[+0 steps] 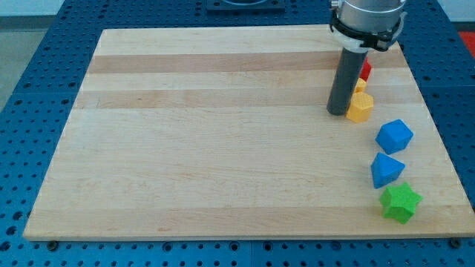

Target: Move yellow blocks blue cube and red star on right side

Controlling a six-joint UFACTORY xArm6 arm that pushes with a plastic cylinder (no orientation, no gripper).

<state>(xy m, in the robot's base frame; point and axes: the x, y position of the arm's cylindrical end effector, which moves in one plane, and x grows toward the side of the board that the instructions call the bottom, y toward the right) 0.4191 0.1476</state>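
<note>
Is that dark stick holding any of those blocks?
Nothing is held. My tip only rests on the board, right beside the yellow block, on its left in the view.

Straight dark grey cylindrical rod, matte finish, my tip [338,113] flat-ended, silver metallic collar above it, black ring around collar.

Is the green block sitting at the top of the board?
No, the green block lies near the board's bottom right corner, just below the two blue blocks.
</note>
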